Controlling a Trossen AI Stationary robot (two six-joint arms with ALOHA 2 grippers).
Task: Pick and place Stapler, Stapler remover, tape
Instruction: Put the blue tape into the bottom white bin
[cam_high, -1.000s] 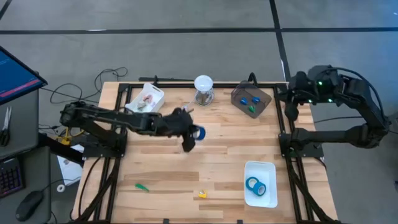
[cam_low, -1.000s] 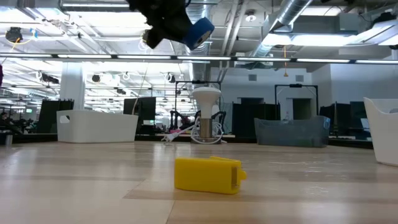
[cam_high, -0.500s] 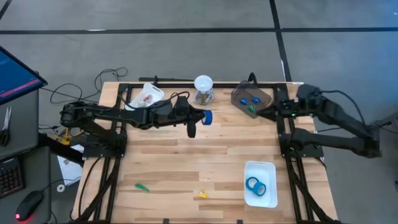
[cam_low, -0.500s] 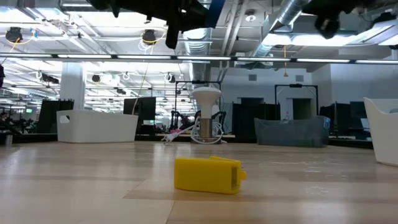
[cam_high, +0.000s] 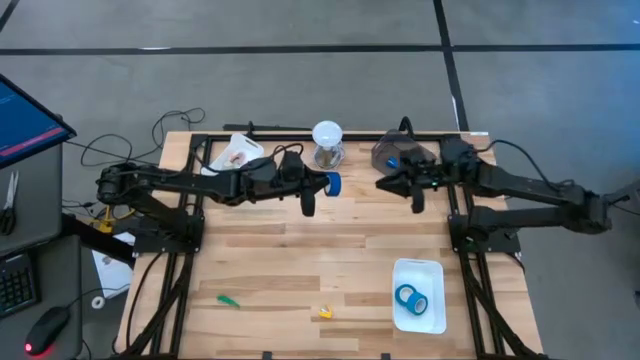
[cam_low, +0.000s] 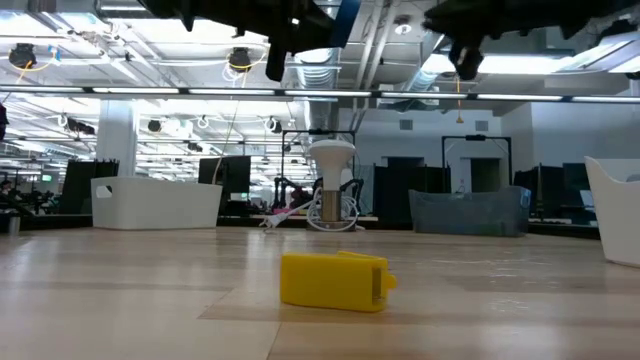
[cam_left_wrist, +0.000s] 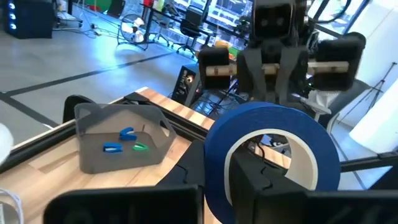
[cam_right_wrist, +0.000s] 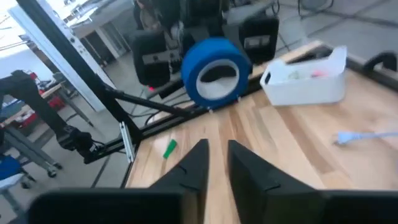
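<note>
Your left gripper (cam_high: 322, 186) hangs above the back middle of the light wooden slatted surface (cam_high: 300, 270), its fingers clenched on a blue ring-shaped tape roll with a pale core (cam_high: 333, 185), which is held up in the air, off the wood. In the left wrist view the same roll (cam_left_wrist: 272, 158) fills the foreground with a finger inside the core. Your right gripper (cam_high: 412, 192) reaches in from the right, just beside the grey open-topped bin (cam_high: 391, 152), pointing toward the held roll; its fingers (cam_right_wrist: 193, 167) look close together with only a narrow gap and nothing between them, though the view is blurred. Another blue tape roll (cam_high: 408, 297) lies in the white rectangular tray (cam_high: 436, 310) at the front right. A small yellow block (cam_low: 334, 280) and a small green piece (cam_high: 229, 299) lie near the front edge.
</note>
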